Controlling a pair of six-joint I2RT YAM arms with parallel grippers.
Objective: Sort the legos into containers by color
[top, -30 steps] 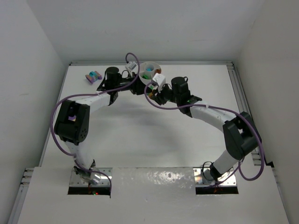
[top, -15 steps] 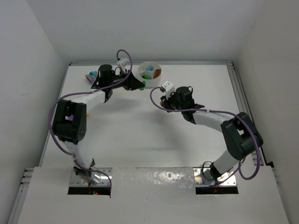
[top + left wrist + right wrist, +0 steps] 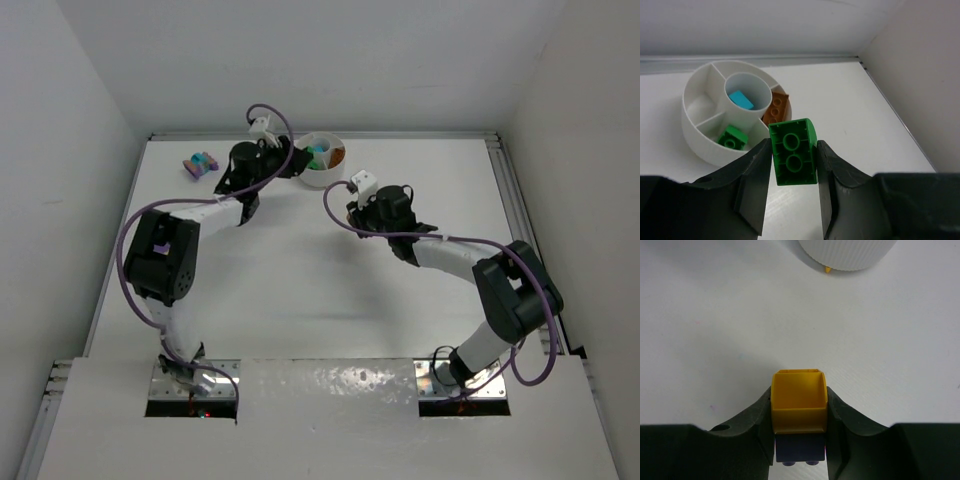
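**Tabletop** [image 3: 300, 290]: white, walled on three sides.

**Dish** [image 3: 322, 160]: round, white, divided, at 12 o'clock on the tabletop in the top view. The left wrist view [image 3: 695, 134] and the top view look into it.
- Central well: one teal-blue brick [image 3: 741, 99].
- Ring section at 6 o'clock: one small green brick [image 3: 731, 136].
- Ring section at 4 o'clock: one orange brick [image 3: 777, 107].

The right wrist view shows only the ribbed outer wall [image 3: 845, 252], at its 12 o'clock, with a yellow speck [image 3: 827, 269] at the foot.

**Left end effector** [image 3: 792, 150]: narrowed onto a green two-stud brick [image 3: 792, 162], pinched by its sides with the hollow underside facing the camera. It is held off the tabletop, just beside the dish rim on the 5 o'clock side. From above it [image 3: 285, 165] sits at the dish's 9 o'clock, and the brick cannot be made out.

**Right end effector** [image 3: 800, 395]: closed on a yellow brick [image 3: 799, 407], hollow underside up, with a dark purple brick [image 3: 800, 450] below it between the fingers. It is well apart from the dish, over bare tabletop. The top view hides this load.

**Loose bricks** [image 3: 200, 163]: a small pink, teal and purple cluster at 10 o'clock on the tabletop, seen in the top view only.
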